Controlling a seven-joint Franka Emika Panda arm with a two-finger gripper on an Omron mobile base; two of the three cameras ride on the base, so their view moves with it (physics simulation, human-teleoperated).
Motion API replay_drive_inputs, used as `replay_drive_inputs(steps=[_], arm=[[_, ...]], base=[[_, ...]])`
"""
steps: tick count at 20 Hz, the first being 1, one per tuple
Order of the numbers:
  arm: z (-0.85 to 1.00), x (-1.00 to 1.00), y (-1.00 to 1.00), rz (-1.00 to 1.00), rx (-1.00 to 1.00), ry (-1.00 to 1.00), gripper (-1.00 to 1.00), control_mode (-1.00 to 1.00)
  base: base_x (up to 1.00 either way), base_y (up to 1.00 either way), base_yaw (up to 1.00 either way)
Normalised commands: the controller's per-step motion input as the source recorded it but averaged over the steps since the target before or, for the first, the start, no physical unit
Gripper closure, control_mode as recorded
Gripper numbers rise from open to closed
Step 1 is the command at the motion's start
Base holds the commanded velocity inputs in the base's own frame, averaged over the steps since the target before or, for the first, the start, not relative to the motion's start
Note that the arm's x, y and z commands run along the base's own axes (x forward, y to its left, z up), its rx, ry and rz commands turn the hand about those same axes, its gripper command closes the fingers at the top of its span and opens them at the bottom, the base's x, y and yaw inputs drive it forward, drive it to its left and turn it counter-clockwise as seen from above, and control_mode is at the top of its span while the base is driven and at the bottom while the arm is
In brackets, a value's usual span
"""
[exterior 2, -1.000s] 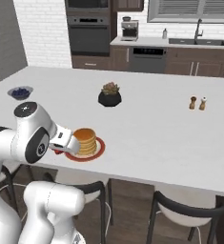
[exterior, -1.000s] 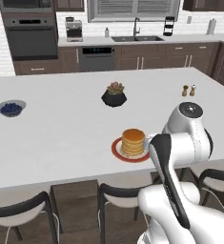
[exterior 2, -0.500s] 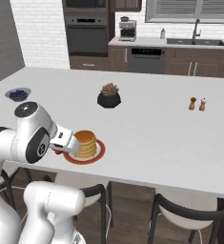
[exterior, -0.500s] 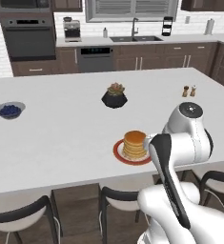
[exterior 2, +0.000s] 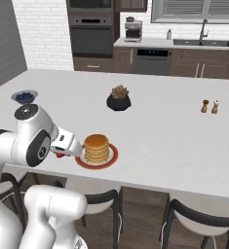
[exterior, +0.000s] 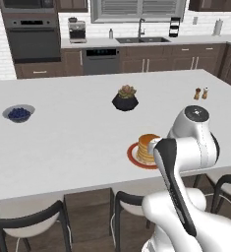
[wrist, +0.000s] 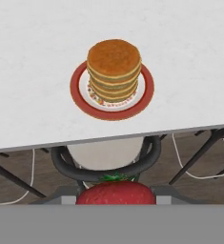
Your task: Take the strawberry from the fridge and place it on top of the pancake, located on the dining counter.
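- Left base view: the pancake (exterior: 147, 147), a golden round stack on a red-rimmed plate (exterior: 132, 155), sits near the smooth white dining counter's (exterior: 77, 142) near edge; my arm covers part of it.
- Right base view: my gripper (exterior 2: 63, 153) pinches the red strawberry (exterior 2: 60, 155) just left of the pancake.
- Hand view: the glossy strawberry, leaves up, is clamped below the pancake, over a chair (wrist: 106, 159).

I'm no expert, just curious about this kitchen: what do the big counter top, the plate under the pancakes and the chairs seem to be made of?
The counter top looks like smooth white stone or laminate, faintly mottled, matte. The plate seems glazed ceramic: glossy red rim, white centre with small speckles. The chairs appear to have dark, slightly shiny bent metal or plastic frames with pale seats; which one, the look leaves open.
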Motion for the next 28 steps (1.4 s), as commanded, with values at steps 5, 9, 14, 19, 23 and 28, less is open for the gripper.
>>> replay_drive_inputs(steps=[5, 9, 14, 19, 23, 28], arm=[[0.0, 0.0, 0.0, 0.0, 0.0, 0.0, 1.0, 1.0], [0.0, 0.0, 0.0, 0.0, 0.0, 0.0, 1.0, 1.0], [0.0, 0.0, 0.0, 0.0, 0.0, 0.0, 1.0, 1.0], [0.0, 0.0, 0.0, 0.0, 0.0, 0.0, 1.0, 1.0], [0.0, 0.19, -0.01, 0.0, 0.0, 0.0, 1.0, -1.0], [0.0, 0.81, -0.09, 0.0, 0.0, 0.0, 1.0, -1.0]], base=[[0.19, -0.1, 0.0], [0.27, -0.18, 0.0], [0.17, -0.16, 0.0], [0.02, -0.01, 0.0], [0.01, 0.0, 0.0], [0.0, 0.0, 0.0]])
